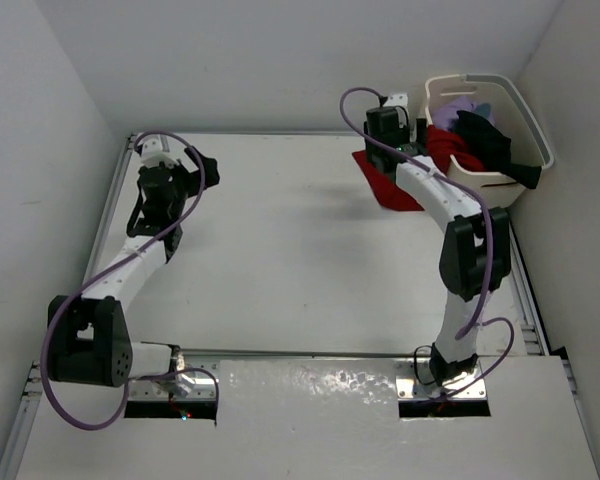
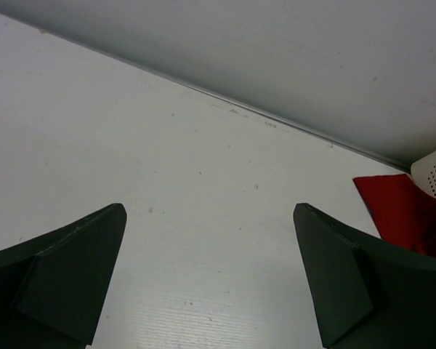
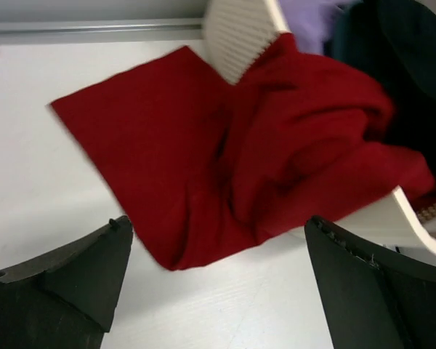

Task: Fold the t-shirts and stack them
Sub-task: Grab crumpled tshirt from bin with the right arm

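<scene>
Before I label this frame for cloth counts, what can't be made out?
- Red t-shirt: top view, the right arm covers part of it.
- Black and teal shirts: one dark heap, cannot be told apart.
- Lavender t-shirt: mostly buried under that heap in the basket; right wrist view's edge cuts it off.

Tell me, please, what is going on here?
The right claw hangs open over the red t-shirt, which spills from the laundry basket onto the table. Nothing is gripped. The left claw is open above the table, away from the shirts. The black t-shirt and lavender t-shirt lie in the basket; nothing is folded.
</scene>
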